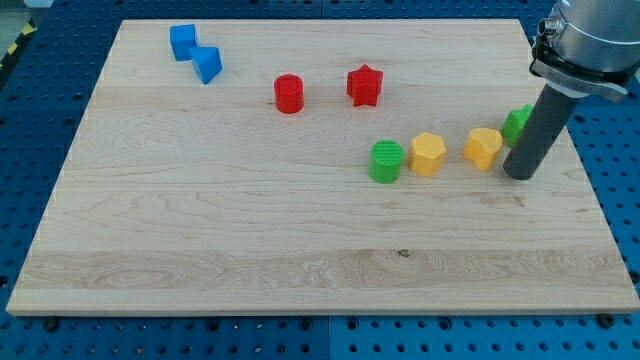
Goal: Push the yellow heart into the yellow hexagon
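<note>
One short, straight shove toward the view's left does it — my tip (520, 176), a bare rod with no jaws to open or close, sits just right of the yellow heart block (483, 147) and should drive it squarely into the yellow hexagon block (428, 153) — not skew off.

A pale, matt wooden bench (250, 220) with visible grain is shown; the yellow heart (483, 147) and yellow hexagon (428, 154) appear as matt plastic.

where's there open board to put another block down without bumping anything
The bottom half of the board, below the green cylinder, is bare, as is the stretch between the blue blocks and red cylinder. The right is crowded: yellow hexagon, yellow heart, a green block and my tip sit close together.
</note>
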